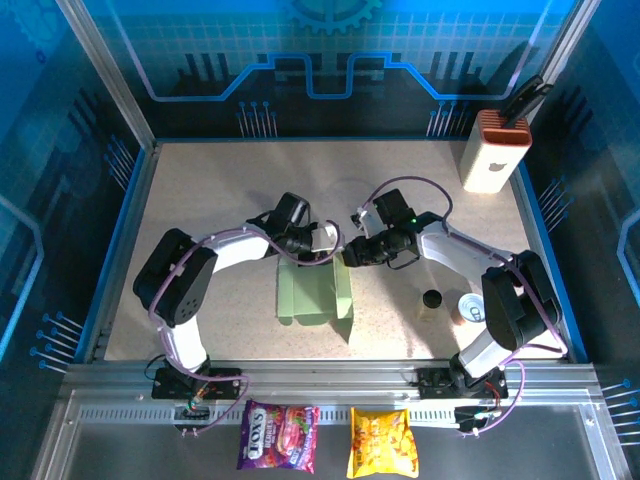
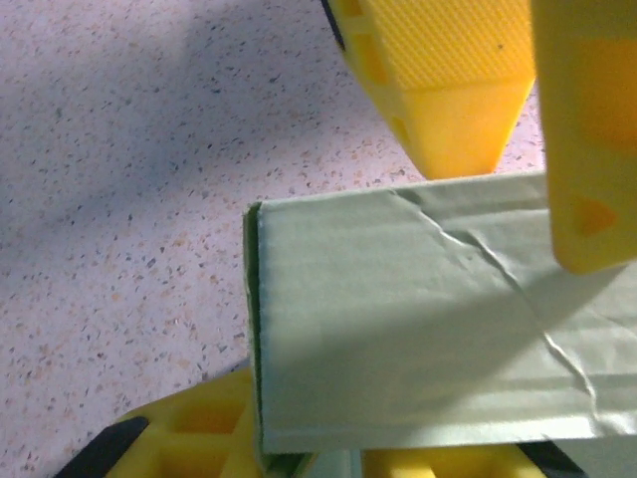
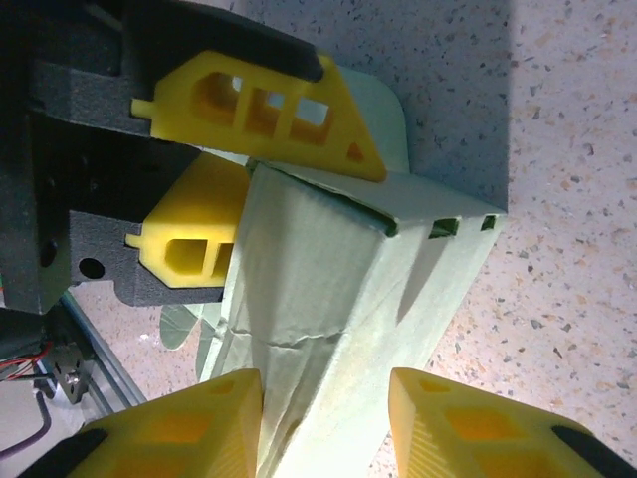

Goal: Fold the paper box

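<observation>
Paper box [image 1: 315,292] of pale green thin card lies half-folded at the middle of the speckled table [image 1: 230,200], where the left gripper [image 1: 330,243] pinches its raised wall to hold it upright, while the right gripper [image 3: 326,376], seemingly spread, straddles the same wall for creasing.

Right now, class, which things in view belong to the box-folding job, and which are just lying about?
In the job: paper box; left gripper; right gripper.
Lying about: white block with orange top; can; small dark object; purple snack packet; yellow snack packet.
</observation>
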### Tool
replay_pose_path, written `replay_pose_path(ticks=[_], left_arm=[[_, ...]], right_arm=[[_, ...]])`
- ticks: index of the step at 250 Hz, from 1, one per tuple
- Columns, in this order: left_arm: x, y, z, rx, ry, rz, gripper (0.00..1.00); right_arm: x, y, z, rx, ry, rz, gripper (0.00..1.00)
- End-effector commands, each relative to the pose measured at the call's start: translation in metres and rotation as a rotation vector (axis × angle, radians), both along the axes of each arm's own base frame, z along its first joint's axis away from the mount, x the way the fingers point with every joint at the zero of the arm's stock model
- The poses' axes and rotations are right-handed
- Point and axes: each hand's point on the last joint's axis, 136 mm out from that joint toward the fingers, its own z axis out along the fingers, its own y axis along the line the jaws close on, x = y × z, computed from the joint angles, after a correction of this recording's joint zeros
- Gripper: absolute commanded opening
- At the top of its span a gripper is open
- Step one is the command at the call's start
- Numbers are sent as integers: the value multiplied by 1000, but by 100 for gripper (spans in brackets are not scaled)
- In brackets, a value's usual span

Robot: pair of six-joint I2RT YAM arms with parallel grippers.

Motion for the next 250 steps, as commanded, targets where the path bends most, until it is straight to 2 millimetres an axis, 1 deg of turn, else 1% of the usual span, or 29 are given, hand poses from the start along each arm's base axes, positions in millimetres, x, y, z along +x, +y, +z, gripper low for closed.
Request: replay_pose_path(ticks=[1, 38, 55, 94, 121, 186, 214, 229, 250], left_arm=[[-8, -2, 3, 10, 1, 61, 23], [-12, 2, 6, 37, 19, 135, 21], [-17, 4, 5, 51, 25, 157, 19], [-23, 8, 0, 85, 27, 227, 19], [-24, 10, 2, 93, 35, 295, 19], [-33, 9, 8, 36, 106, 434, 22], [-38, 8, 4, 17, 141, 487, 24], [-38, 9, 3, -2, 157, 531, 24], [-40, 8, -3, -38, 183, 562, 25]], right_arm=[[-6, -12, -4, -13, 29, -11, 39], [-12, -10, -1, 27, 51, 13, 39], [-15, -10, 0, 31, 54, 22, 38], [-18, -7, 1, 61, 68, 35, 37], [-20, -5, 2, 73, 76, 50, 35], [-27, -2, -1, 83, 103, 87, 32], [-28, -1, -5, 74, 112, 97, 31], [-29, -1, -6, 69, 115, 102, 30], [-30, -1, -7, 66, 116, 103, 30]])
